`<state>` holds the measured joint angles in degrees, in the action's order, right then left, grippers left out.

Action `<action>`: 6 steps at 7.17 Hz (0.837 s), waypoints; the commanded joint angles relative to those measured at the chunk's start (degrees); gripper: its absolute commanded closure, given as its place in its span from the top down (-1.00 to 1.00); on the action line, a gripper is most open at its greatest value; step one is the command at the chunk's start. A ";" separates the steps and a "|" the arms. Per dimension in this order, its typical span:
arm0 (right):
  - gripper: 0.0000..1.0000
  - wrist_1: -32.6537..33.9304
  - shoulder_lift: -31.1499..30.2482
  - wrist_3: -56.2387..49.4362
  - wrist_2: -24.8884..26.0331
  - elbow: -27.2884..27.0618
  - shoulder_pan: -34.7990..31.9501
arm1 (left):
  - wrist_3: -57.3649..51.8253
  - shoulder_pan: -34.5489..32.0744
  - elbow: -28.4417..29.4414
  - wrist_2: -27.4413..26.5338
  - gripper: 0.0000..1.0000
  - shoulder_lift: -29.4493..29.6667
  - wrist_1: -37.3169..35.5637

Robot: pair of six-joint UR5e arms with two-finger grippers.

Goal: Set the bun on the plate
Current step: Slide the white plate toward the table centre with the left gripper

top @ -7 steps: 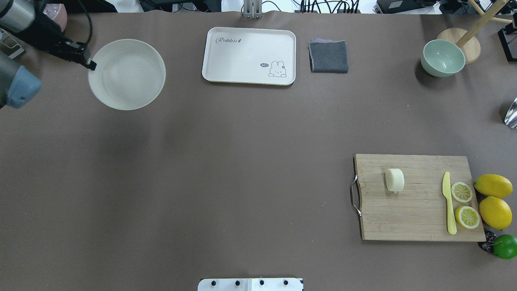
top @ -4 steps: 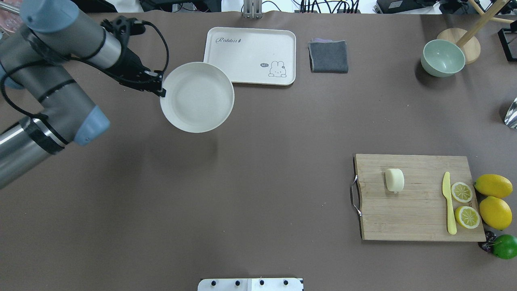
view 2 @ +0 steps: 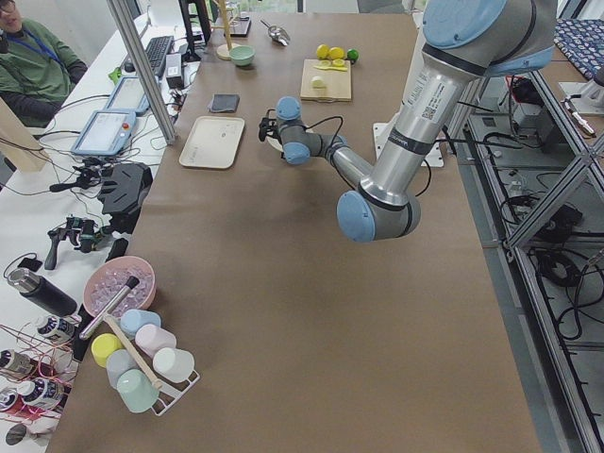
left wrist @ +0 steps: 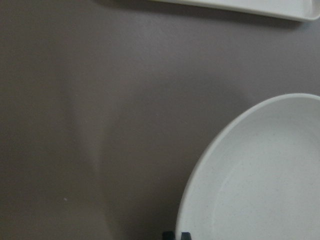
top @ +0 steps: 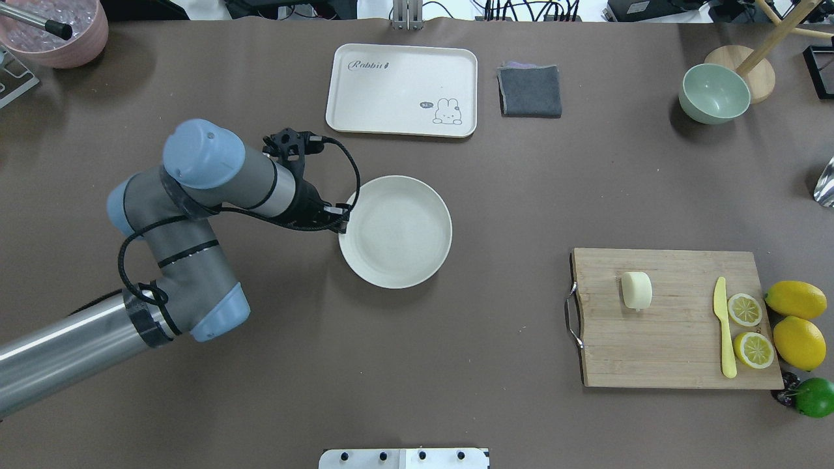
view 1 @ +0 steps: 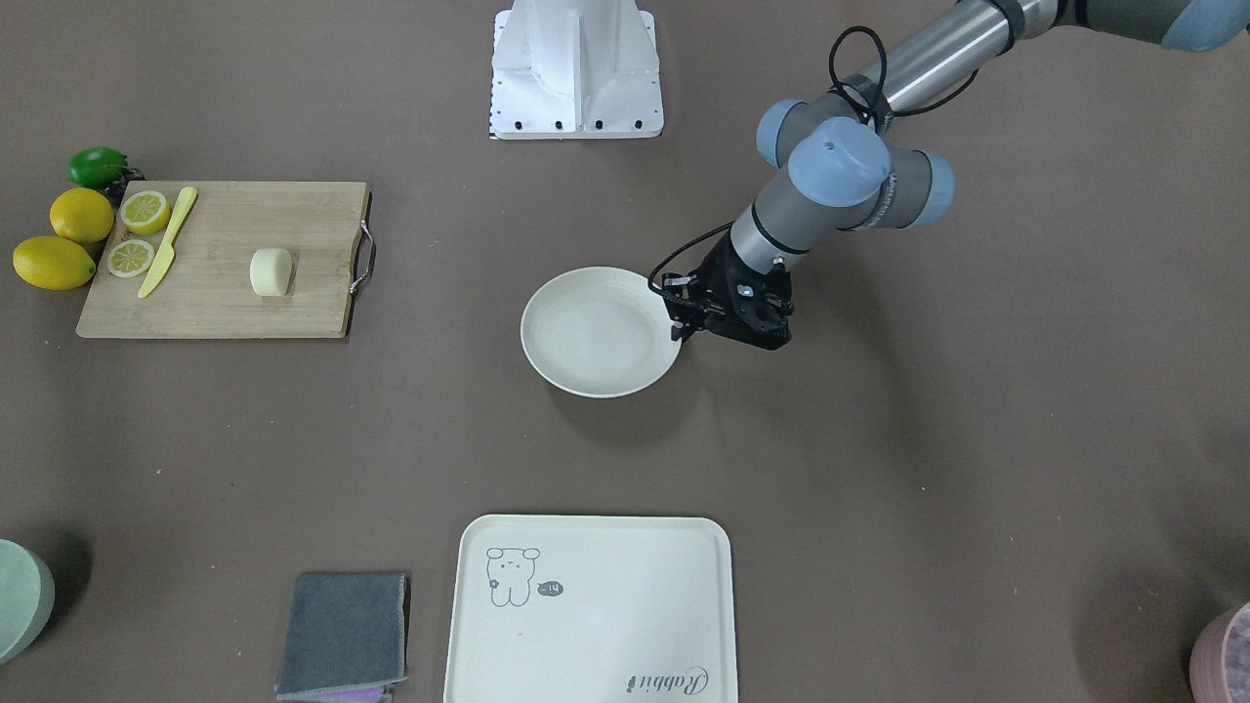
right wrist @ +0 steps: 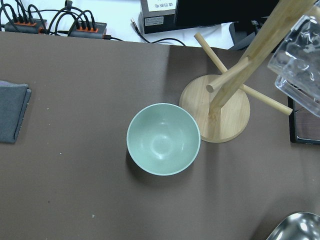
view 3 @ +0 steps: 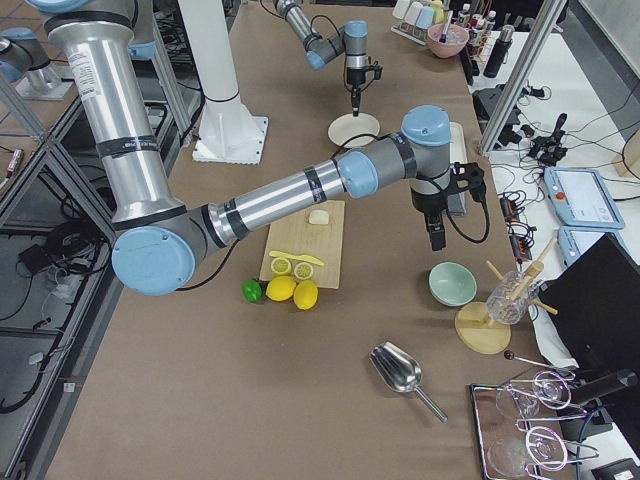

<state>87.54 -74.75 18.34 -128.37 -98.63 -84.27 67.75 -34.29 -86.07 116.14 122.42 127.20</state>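
The bun (top: 636, 290), a small pale cream lump, lies on the wooden cutting board (top: 671, 352) at the right; it also shows in the front view as the bun (view 1: 270, 271). The round cream plate (top: 395, 231) hangs slightly above the table's middle, casting a shadow. My left gripper (top: 342, 218) is shut on the plate's left rim, seen from the front as the left gripper (view 1: 679, 327) on the plate (view 1: 601, 332). The plate's rim (left wrist: 200, 165) shows at the lower right of the left wrist view. My right gripper (view 3: 437, 240) hovers over the far right; I cannot tell whether it is open or closed.
A rabbit tray (top: 391, 91) and a folded grey cloth (top: 530, 91) lie at the back. A green bowl (top: 714, 94) stands by a wooden rack base (top: 756, 78). A yellow knife (top: 723, 332), lemon halves (top: 745, 309), whole lemons (top: 796, 299) and a lime (top: 814, 397) sit at the board's right.
My left arm has carried the plate from the far-left back of the table rightward and nearer, to the middle. The bun and board have not moved.
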 commanded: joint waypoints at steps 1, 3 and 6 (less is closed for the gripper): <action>1.00 0.00 -0.05 -0.05 0.14 0.90 -0.28 | 1.07 3.09 -0.58 -1.97 -1.00 0.89 0.86; 1.00 0.00 -0.49 0.03 -0.21 0.72 -0.28 | 0.90 2.57 -3.30 -1.97 0.96 0.28 0.95; 1.00 0.00 -0.05 0.12 -2.05 -1.20 2.17 | 0.46 -9.69 -5.77 3.45 0.96 -0.25 0.33</action>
<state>87.52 -74.80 18.39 -129.20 -98.91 -83.47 68.28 -38.42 -91.08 116.43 122.33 127.70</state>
